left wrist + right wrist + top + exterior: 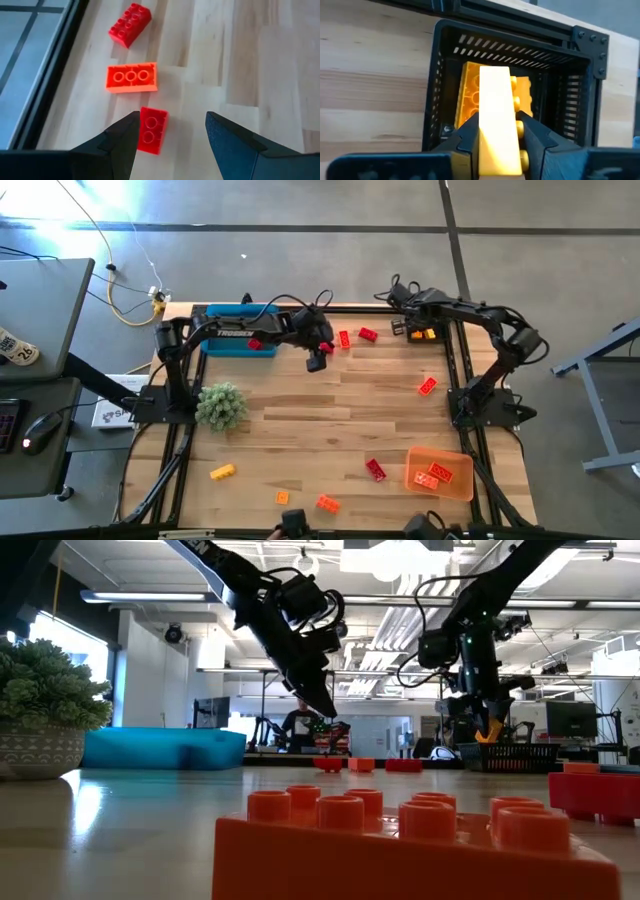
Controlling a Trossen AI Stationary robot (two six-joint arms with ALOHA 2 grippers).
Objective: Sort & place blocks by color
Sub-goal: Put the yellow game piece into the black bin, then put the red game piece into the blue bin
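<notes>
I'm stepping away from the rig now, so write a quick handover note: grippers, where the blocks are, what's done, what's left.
Left gripper: open, hovering over a small red block at the table's far edge, with an orange block and another red block just beyond it.
Right gripper: shut on a yellow block, held over the black basket, which already holds yellow.
Done: red in the blue tray; orange blocks in the orange tray.
Left: release the yellow block; collect loose blocks, including a yellow one near the plant.
</notes>
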